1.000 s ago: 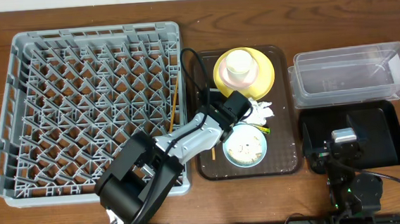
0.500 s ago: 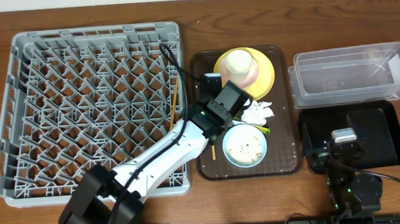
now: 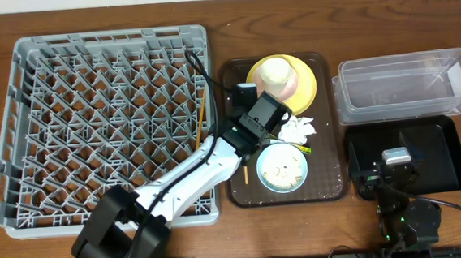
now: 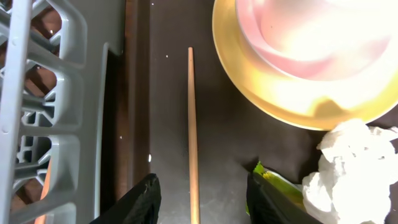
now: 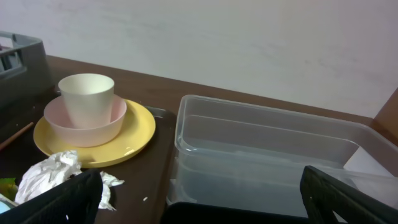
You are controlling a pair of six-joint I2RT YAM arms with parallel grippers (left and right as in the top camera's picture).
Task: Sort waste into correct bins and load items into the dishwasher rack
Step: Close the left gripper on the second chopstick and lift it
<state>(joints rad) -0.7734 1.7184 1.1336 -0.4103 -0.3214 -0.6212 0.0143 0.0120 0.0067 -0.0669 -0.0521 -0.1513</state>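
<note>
My left gripper (image 4: pixel 200 202) is open, its jaws on either side of a wooden chopstick (image 4: pixel 192 130) that lies on the brown tray (image 3: pixel 336 185). A second chopstick (image 3: pixel 200 119) rests on the grey dishwasher rack (image 3: pixel 104 126). The yellow plate (image 3: pixel 309 85) holds a bowl with a white cup (image 3: pixel 274 74) in it. The white tissue (image 3: pixel 297 128) and a yellow-green wrapper (image 4: pixel 277 183) lie beside the light blue bowl (image 3: pixel 282 168), which holds crumbs. My right gripper (image 5: pixel 199 193) is open over the black tray (image 3: pixel 452 158), in front of the clear tub (image 3: pixel 406 84).
The dishwasher rack's edge (image 4: pixel 68 112) lies just left of the chopstick in the left wrist view. The left arm (image 3: pixel 178 189) stretches across the rack's lower right corner. A wall stands behind the table.
The left arm stretched out and its gripper moved up the brown tray toward the yellow plate, then held almost still. The right arm has not moved.
</note>
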